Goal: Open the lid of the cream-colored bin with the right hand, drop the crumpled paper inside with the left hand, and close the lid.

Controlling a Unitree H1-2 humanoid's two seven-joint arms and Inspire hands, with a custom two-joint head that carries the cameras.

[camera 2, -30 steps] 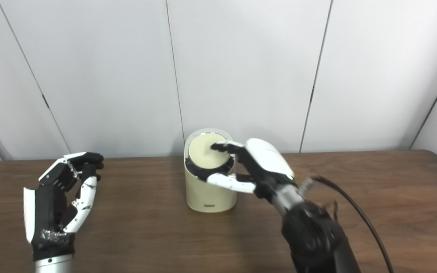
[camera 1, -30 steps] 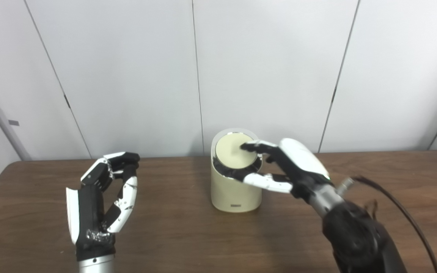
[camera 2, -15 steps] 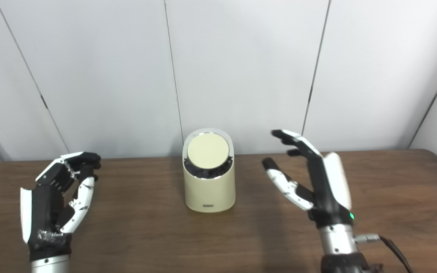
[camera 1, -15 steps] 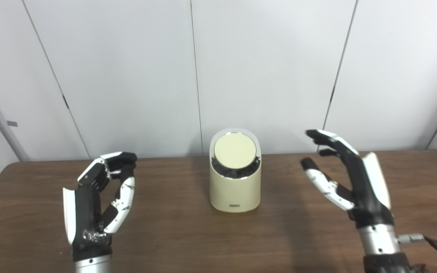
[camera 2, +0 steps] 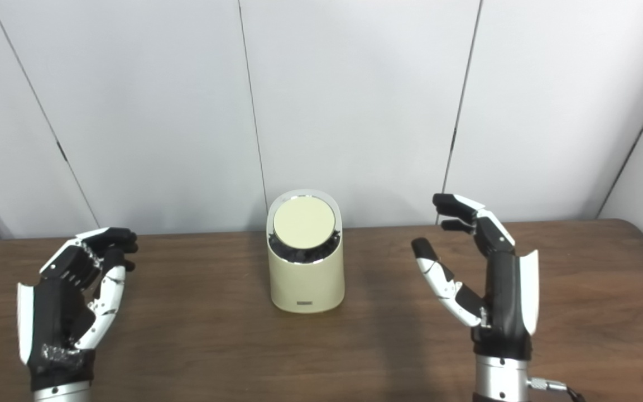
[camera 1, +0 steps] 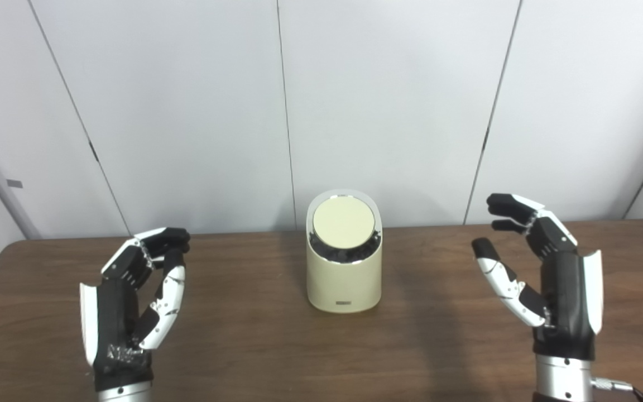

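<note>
The table (camera 1: 254,346) bears the bin (camera 1: 344,279), which stands upright between the two sets of fingers, well apart from both, its round lid (camera 1: 343,221) down. The right hand (camera 1: 550,285) is raised with fingers spread, released, holding nothing. The left hand (camera 1: 126,307) is raised too, fingers curled loosely inward, empty.

We cannot see inside the cream-colored round bin (camera 1: 344,273), because its round cream lid (camera 1: 344,223) covers the top, and the dark strip under the lid is too small for us to tell what it is. The bottom edge cuts off both arms just under the black and white left hand (camera 1: 132,301) and the black and white right hand (camera 1: 545,285). The side edges cut off the brown wooden table (camera 1: 254,346).
</note>
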